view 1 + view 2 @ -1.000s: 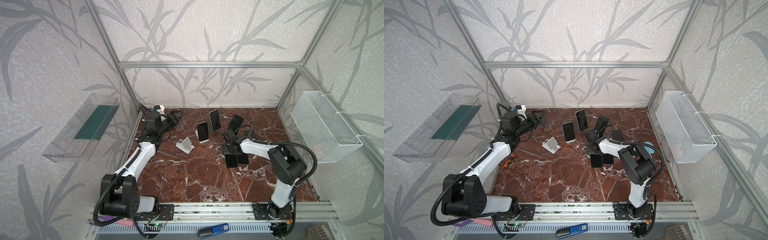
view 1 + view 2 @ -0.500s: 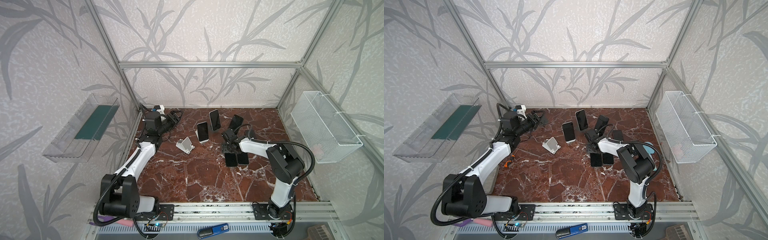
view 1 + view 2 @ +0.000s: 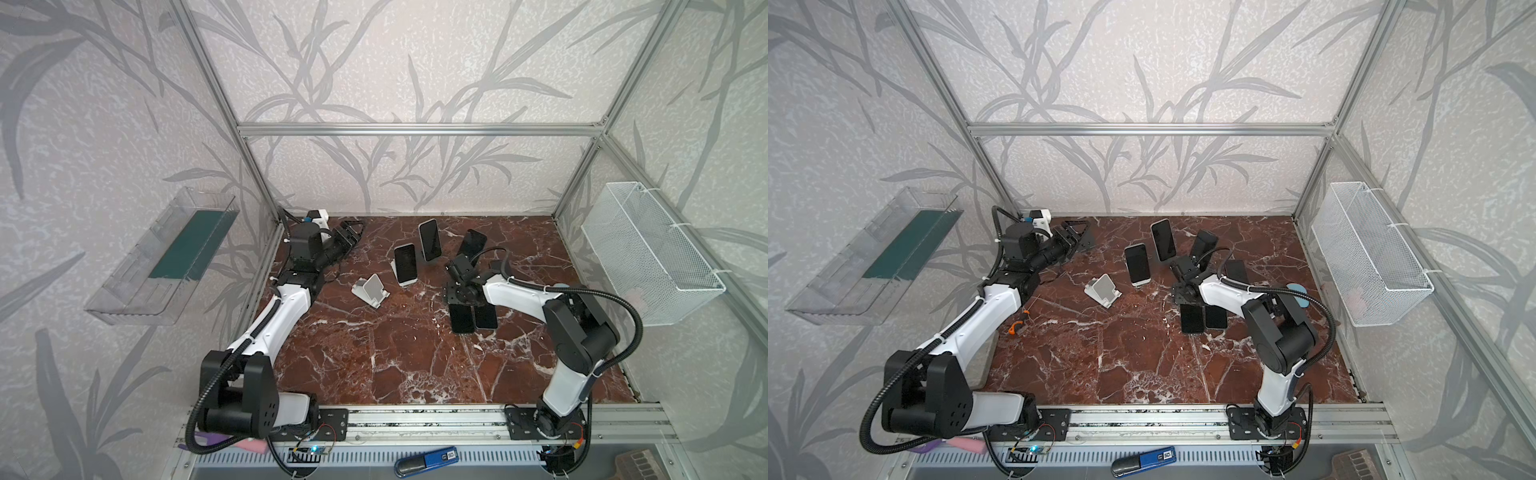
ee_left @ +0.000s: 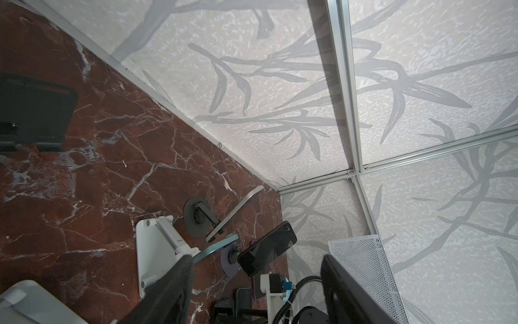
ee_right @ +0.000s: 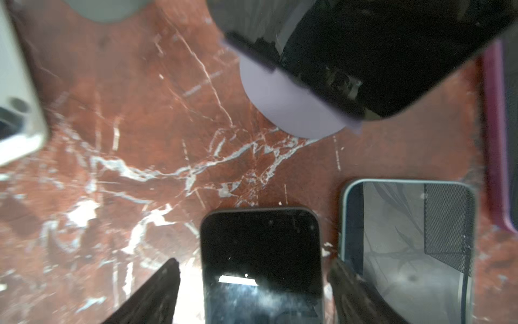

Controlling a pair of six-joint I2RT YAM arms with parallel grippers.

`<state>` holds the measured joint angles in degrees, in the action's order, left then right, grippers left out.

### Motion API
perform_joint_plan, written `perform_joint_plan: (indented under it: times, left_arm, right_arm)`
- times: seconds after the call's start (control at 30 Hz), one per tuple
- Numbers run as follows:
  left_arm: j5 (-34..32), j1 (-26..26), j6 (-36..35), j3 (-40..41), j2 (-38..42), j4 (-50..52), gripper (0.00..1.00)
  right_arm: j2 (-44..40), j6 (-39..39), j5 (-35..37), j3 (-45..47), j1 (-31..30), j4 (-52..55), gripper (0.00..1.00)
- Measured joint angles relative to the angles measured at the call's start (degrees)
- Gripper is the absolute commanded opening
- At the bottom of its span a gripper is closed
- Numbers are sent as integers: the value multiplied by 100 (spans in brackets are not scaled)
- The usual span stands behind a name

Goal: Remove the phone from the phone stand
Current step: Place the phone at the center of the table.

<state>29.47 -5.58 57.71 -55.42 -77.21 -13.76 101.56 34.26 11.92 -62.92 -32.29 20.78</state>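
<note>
The right gripper (image 5: 253,263), open astride a flat phone (image 5: 260,238), faces the propped phone (image 5: 378,56) just ahead; the left gripper (image 4: 256,261), open, is farther.

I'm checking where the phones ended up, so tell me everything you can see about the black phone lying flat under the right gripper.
The black phone lies flat, screen up, on the red marble table. It is a slim dark slab with rounded corners; its glossy screen is dusty and reflects a light. It sits between the fingers of the right gripper, which stand wider than it and do not clamp it. A second phone with a pale blue rim lies close alongside, roughly parallel.
</note>
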Motion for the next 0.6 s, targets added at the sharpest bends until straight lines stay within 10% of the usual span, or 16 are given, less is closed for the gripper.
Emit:
perform_joint_plan:
  times: [0.6]
  left_arm:
    - [-127, -409, -140, -151, 107, 184, 72]
  right_arm:
    - [-2911, -350, 245, 1193, 0, 197, 84]
